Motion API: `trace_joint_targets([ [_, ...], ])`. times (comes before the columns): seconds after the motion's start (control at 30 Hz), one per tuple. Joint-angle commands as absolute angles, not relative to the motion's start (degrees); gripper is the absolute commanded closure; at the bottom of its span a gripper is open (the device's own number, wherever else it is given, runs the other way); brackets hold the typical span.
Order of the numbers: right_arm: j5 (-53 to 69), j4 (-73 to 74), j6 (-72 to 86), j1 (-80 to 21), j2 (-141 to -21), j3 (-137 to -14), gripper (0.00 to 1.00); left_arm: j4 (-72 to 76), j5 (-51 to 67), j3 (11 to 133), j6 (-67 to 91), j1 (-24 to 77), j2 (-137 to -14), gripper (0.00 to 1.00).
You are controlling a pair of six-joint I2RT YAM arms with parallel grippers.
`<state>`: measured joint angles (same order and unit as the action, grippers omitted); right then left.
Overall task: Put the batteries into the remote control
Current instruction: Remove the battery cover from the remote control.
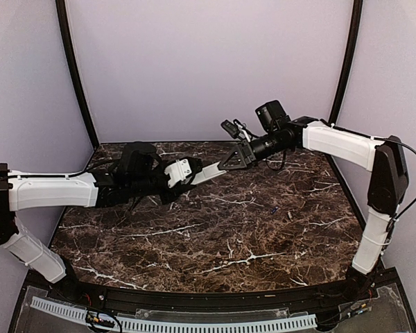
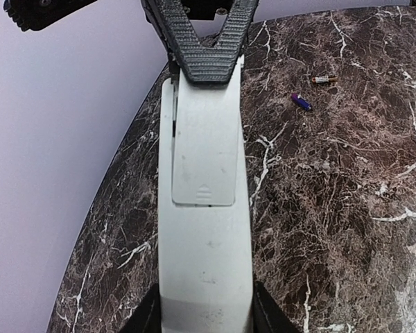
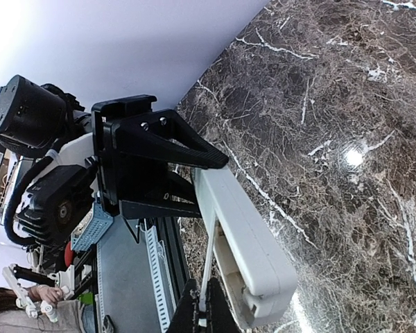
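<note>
My left gripper (image 1: 184, 172) is shut on the white remote control (image 1: 206, 173) and holds it above the table, back side up. In the left wrist view the remote control (image 2: 204, 243) runs away from my left gripper (image 2: 204, 313), with its battery cover (image 2: 203, 152) showing a gap along the left edge. My right gripper (image 1: 230, 161) meets the far end. In the right wrist view my right gripper (image 3: 209, 295) is shut on the thin battery cover (image 3: 209, 260), which is lifted off the remote control (image 3: 253, 236); the hollow compartment shows. Two batteries lie on the marble, one gold (image 2: 322, 80) and one purple (image 2: 301, 101).
The dark marble table (image 1: 229, 236) is walled in by pale panels at the back and both sides. A white slotted cable duct (image 1: 173, 322) runs along the near edge. A blue basket (image 3: 93, 229) sits off the table beyond the left arm.
</note>
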<state>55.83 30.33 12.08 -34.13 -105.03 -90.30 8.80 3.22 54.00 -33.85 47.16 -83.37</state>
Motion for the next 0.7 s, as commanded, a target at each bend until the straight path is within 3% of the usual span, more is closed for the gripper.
trace_joint_targets([
  [0.0, 53.02, 34.77, 9.21, -34.00, -103.78, -94.09, 1.00, 9.40, 1.33, 54.48, -32.68, 46.82, -83.91, 1.00],
  [0.33, 43.78, 37.18, 10.99, -31.43, -101.34, -93.43, 1.00, 3.68, -2.16, 53.73, -29.37, 45.05, -85.41, 1.00],
  [0.67, 42.53, 33.97, 18.42, -27.49, -107.97, -86.40, 1.00, 0.34, -8.71, 52.64, -26.75, 41.03, -82.95, 1.00],
])
